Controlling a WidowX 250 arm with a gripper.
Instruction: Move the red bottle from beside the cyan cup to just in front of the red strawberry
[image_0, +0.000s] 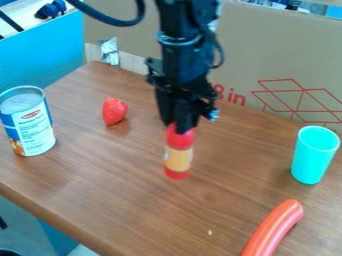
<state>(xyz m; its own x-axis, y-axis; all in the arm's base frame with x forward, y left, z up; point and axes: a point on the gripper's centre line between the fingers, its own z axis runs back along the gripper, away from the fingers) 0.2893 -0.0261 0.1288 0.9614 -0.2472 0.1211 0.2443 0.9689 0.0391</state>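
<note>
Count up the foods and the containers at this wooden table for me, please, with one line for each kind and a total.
Foods: 2 (strawberry, sausage)
Containers: 3 (food can, turquoise cup, red-capped bottle)
Total: 5

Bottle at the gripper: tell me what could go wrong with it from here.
The gripper has the bottle only by its red top, so the bottle might swing or slip if bumped. Moved right in the picture, it could knock over the upright cup; moved left, it might send the strawberry rolling.
</note>
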